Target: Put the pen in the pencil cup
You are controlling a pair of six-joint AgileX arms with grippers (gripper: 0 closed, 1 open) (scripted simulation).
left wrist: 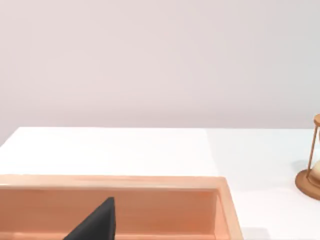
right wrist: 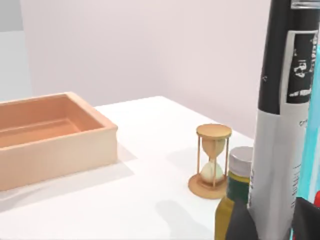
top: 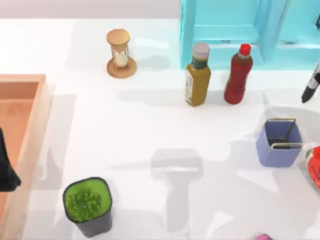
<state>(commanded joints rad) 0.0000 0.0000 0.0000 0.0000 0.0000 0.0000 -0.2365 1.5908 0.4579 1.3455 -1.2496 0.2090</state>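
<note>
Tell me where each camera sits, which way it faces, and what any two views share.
Top view: above the table, looking down; the left arm's dark tip sits over the wooden tray.
Left wrist view: low over that tray, facing the far wall; a dark gripper finger shows.
Right wrist view: behind the held pen, facing across the table.
All three share the hourglass.
</note>
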